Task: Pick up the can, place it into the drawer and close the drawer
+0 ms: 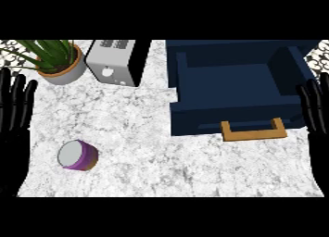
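A short purple can (79,155) with a silvery top and an orange band lies on the marble counter at the lower left. The dark blue drawer (230,121) stands pulled open at the right, its wooden handle (254,130) facing me. My left hand (11,104) rests open at the left edge, fingers up, above and left of the can and apart from it. At the right edge my right hand (321,109) rests open, fingers up, beside the drawer's right wall. Neither hand holds anything.
A potted green plant (59,62) stands at the back left. A silver toaster (113,61) sits beside it, left of the drawer cabinet. The marble counter (160,162) stretches between the can and the drawer front.
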